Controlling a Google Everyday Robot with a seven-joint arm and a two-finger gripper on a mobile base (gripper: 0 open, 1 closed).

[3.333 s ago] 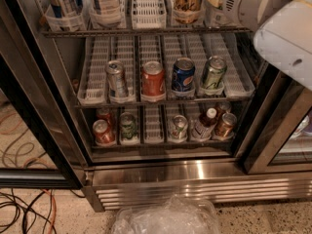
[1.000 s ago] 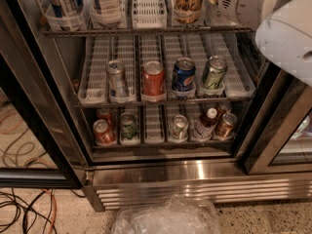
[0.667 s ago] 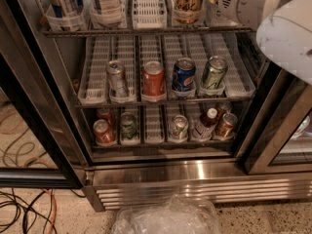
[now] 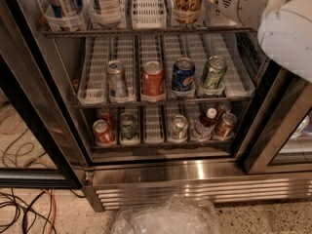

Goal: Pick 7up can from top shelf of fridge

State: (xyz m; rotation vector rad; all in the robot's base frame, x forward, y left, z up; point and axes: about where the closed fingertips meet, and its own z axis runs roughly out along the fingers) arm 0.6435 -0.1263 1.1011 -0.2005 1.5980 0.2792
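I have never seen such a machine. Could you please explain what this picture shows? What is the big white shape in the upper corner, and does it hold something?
There is only one camera picture; it looks down into a glass-door fridge. The big white shape at the upper right is the robot's arm. Its claw, the part that grasps, is not in the picture, so nothing is seen held. The robot should take a 7up from the top shelf. Two pale cans and a gold-brown can stand there, but their labels are cut off, so I cannot say which is the 7up. Four cans stand on the shelf below.
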